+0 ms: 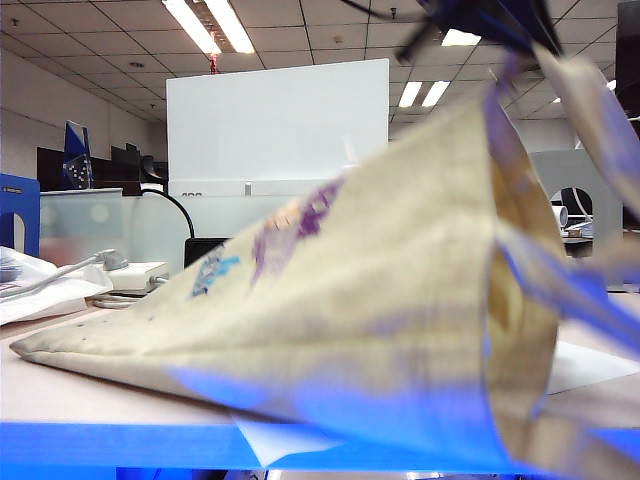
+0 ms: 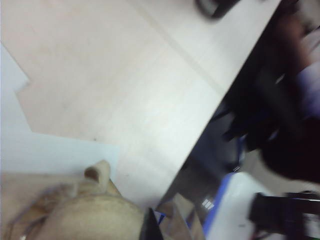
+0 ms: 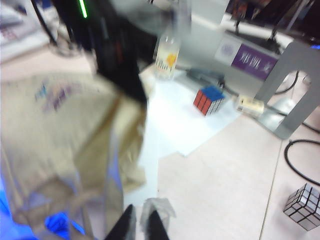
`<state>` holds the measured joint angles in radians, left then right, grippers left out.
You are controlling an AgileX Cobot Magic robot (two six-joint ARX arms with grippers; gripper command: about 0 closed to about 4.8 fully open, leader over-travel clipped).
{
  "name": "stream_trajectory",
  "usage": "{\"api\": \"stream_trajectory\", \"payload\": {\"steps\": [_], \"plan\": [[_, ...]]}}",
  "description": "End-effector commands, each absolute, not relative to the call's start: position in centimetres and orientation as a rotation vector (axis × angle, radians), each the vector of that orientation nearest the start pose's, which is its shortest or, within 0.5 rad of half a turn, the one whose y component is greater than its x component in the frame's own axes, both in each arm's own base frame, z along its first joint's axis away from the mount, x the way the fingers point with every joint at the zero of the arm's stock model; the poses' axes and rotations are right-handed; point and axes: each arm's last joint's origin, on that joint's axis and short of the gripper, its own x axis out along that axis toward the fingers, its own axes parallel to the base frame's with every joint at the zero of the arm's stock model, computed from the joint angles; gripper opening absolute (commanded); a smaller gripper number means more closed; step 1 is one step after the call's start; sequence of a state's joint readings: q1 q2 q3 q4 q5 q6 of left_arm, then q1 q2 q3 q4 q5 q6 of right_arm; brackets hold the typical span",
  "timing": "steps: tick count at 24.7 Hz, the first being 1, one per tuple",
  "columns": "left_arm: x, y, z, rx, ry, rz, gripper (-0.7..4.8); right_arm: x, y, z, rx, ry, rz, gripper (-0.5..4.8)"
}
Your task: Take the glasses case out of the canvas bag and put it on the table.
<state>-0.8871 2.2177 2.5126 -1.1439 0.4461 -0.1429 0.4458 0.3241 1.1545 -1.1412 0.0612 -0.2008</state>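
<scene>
Exterior view: the canvas bag fills most of the frame, hoisted by its mouth end at the upper right while its closed bottom corner trails down to the desk near the blue front edge; the blue-purple print shows on the side facing the camera. My left fingers are pressed together, with folds of the bag's beige cloth bunched right beside them, though I cannot tell from that blurred view whether cloth is actually pinched. They hang over the desk's edge, above a white paper sheet. My right fingers stand nearly closed with a crumpled bit of pale, translucent material between the tips; what it is I cannot tell. Beside them the bag's mouth gapes, and the desk's front edge glows bright blue past the straps. Farther back on the paper sits a red-faced Rubik's cube, and a silver cube lies near the desk's right side.
</scene>
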Motion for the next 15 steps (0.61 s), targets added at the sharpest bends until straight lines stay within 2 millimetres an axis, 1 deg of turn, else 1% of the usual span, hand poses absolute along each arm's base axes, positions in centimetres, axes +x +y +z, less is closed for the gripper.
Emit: {"api": "stream_trajectory", "payload": {"steps": [1, 4, 6, 10, 11, 12, 14, 15], "plan": [[28.0, -32.9, 41.0, -0.008, 0.923, -1.215, -0.05, -0.2, -0.4, 37.5, -0.311, 0.226, 0.418, 0.37], [27.8, -30.4, 42.9, -0.039, 0.912, -1.198, -0.05, 1.1, 0.2, 37.0, -0.346, 0.181, 0.406, 0.08], [27.6, -29.0, 44.0, -0.055, 0.909, -1.201, -0.05, 2.0, 0.7, 36.7, -0.363, 0.148, 0.403, 0.07], [26.9, -27.1, 45.2, -0.067, 0.915, -1.2, -0.05, 4.1, 1.8, 35.8, -0.365, 0.119, 0.405, -0.01], [26.7, -26.7, 45.5, -0.061, 0.916, -1.198, -0.05, 4.9, 2.3, 35.4, -0.375, 0.118, 0.416, -0.01], [26.2, -26.3, 45.7, -0.042, 0.927, -1.202, -0.05, 6.2, 3.0, 34.8, -0.394, 0.122, 0.447, -0.01], [25.8, -25.9, 45.7, -0.032, 0.951, -1.198, -0.05, 7.3, 3.8, 34.5, -0.389, 0.118, 0.488, 0.01], [25.6, -25.8, 45.7, -0.028, 0.962, -1.198, -0.05, 8.0, 4.2, 34.3, -0.389, 0.114, 0.505, 0.16]]}}
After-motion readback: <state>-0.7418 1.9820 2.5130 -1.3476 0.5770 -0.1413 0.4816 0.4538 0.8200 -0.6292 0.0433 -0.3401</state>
